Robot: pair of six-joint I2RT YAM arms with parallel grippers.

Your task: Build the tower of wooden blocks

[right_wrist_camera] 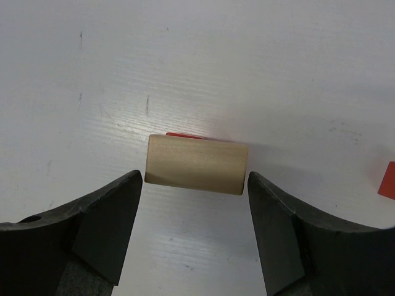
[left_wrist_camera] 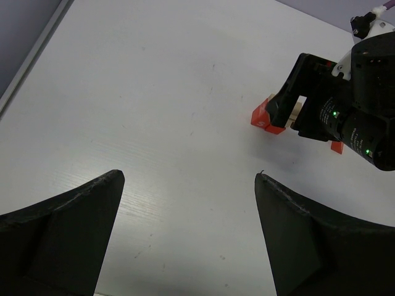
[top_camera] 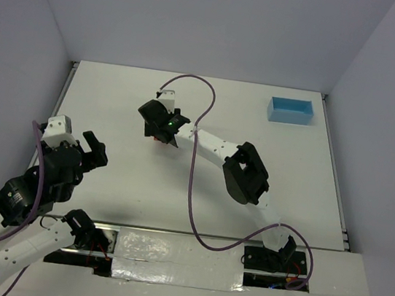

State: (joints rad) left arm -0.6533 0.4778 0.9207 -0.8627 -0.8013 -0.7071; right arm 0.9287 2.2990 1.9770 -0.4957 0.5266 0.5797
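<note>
Red stray block (right_wrist_camera: 387, 180) lies near wood block tower (right_wrist_camera: 196, 165).

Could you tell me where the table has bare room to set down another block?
Free: between left hand and right hand, and between right hand and blue tray. Crowded: around the tan block at the right hand.

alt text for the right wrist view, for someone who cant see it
A pale tan wood block lies flat on a red block, of which only a sliver shows, on a white table. The right gripper's fingers flank it closely at either end; whether they touch is unclear. Another red piece sits at the right edge.
</note>
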